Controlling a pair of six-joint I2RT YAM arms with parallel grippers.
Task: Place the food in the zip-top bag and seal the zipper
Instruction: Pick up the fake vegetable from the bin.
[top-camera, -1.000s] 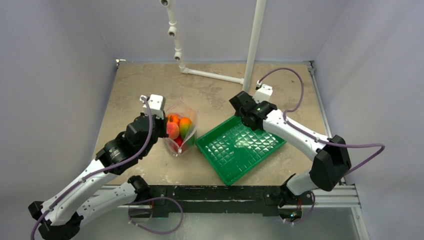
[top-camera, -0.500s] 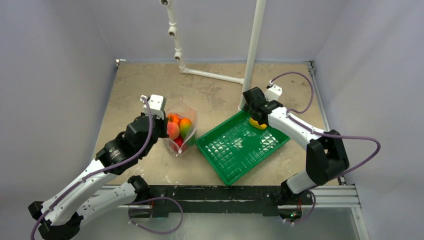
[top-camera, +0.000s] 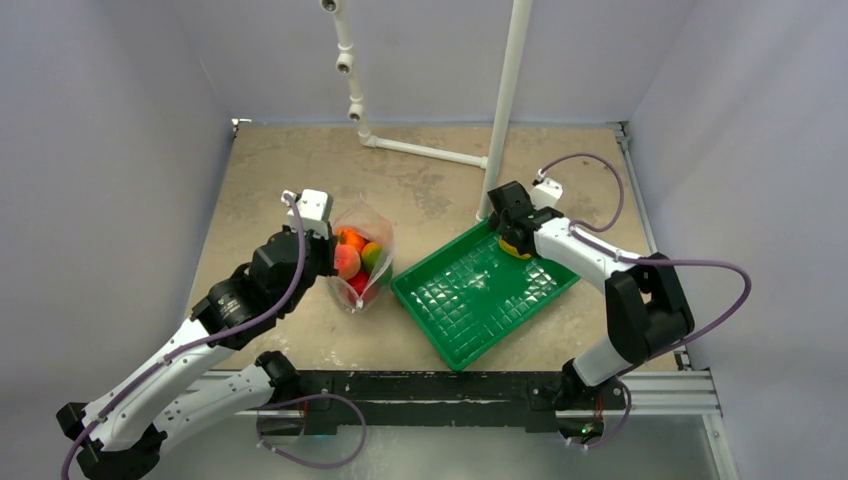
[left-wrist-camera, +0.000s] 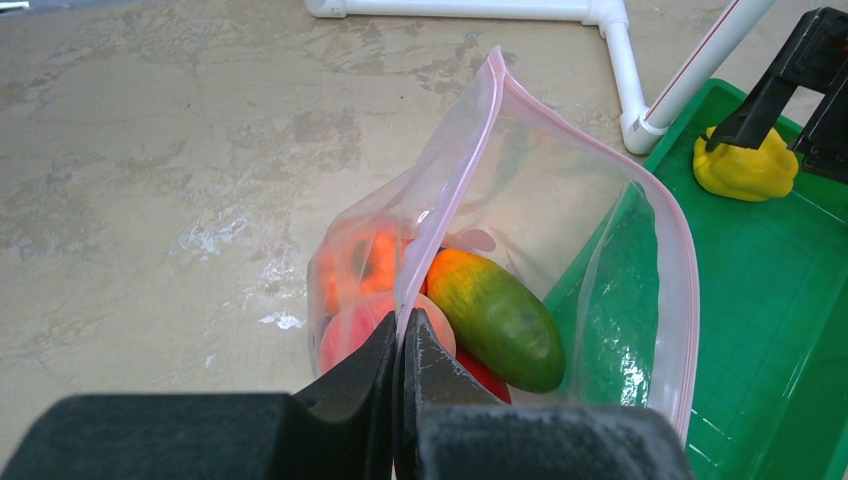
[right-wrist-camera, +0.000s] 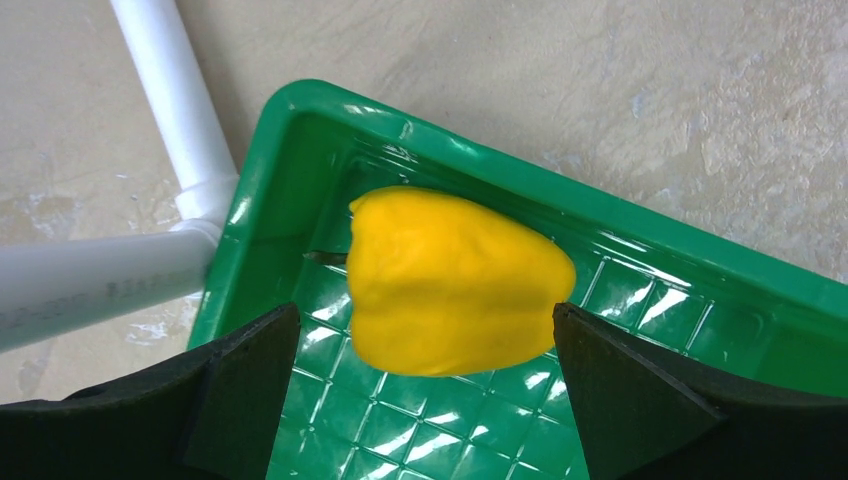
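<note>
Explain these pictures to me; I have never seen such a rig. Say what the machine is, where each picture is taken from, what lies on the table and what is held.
These are two robot arms bolted at the near edge of a table, each ending in a two-finger claw. The wide picture looks down from above and behind them. The other two come from cameras on the wrists, so each shows its own claw. The left claw is shut on the rim of a clear zip-top bag, holding its mouth open. A mango and other toy food lie inside. To the right lies a green tray with a yellow pepper in its far corner. The right claw stands open on either side of the pepper, not closed on it.
</note>
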